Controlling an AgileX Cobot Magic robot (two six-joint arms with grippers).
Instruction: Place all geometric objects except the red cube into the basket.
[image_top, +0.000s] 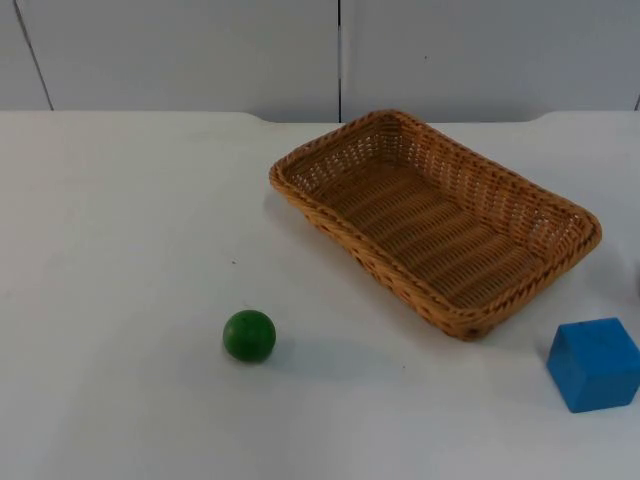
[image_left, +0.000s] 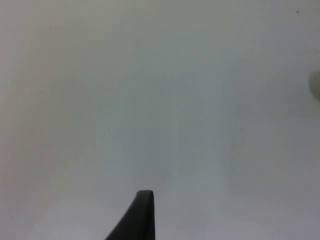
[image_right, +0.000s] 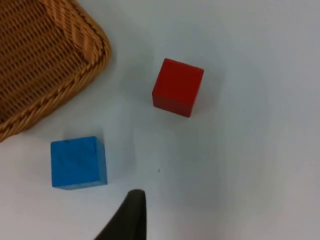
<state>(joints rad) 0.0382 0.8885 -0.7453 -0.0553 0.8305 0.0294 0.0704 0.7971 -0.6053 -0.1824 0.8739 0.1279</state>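
Resting on table: green ball (image_top: 249, 335), blue cube (image_top: 594, 364), woven basket (image_top: 300, 196).

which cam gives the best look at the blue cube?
Right wrist view: the whole blue cube shows on the table, below the basket corner and the red cube in the picture. The top view catches it near the picture's right edge, beside the basket.

No readable text, label, brand, number or sign anywhere.
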